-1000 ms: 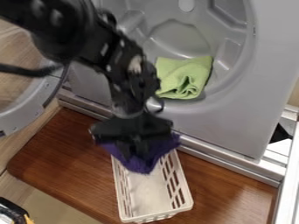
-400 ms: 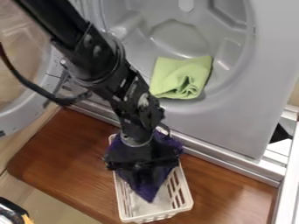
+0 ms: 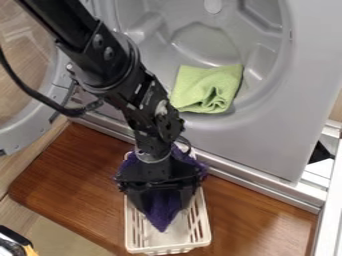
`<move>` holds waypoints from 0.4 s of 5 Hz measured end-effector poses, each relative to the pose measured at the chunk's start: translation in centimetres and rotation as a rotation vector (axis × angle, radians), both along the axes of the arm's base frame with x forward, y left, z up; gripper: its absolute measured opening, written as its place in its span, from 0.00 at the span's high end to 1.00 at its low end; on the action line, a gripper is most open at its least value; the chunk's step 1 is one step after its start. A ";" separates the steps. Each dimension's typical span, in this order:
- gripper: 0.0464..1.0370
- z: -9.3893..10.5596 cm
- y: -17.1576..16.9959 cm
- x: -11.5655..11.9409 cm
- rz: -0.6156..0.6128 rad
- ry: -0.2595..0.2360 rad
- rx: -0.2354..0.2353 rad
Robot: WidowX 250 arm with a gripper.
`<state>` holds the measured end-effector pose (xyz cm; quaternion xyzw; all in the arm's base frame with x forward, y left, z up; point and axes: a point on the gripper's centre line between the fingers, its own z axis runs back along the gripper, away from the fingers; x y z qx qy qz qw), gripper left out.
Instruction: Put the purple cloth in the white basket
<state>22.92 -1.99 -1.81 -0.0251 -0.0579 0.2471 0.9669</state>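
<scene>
In the camera view, the black arm (image 3: 110,60) slants in from the upper left, and its gripper (image 3: 162,200) hangs over the white basket (image 3: 170,244). The 2 fingers are spread wide, 1 at each side of the purple cloth (image 3: 160,216), whose middle shows between them. The cloth lies over the far half of the basket; 1 pointed end reaches down within its walls toward the near end, and folds show beside and behind the gripper. How much of it rests on the basket floor is unclear. The gripper and wrist hide most of the basket's far end. The basket sits on a brown wooden board (image 3: 73,175), its far end near a metal rail (image 3: 247,185). Beyond the rail is a gray appliance (image 3: 287,115) with a rounded recess, where 1 folded green cloth (image 3: 207,87) lies, to the right of the arm and apart from the basket. At the left is the appliance's round door (image 3: 27,130), with the arm's black cable (image 3: 40,97) looping across it. A black and yellow object (image 3: 13,242) shows at the lower left corner, well apart from the basket.
</scene>
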 end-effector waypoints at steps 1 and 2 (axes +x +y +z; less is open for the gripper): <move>0.04 2.1 0.2 0.6 -0.019 -0.026 0.016; 0.04 4.7 0.5 0.8 -0.067 -0.040 0.052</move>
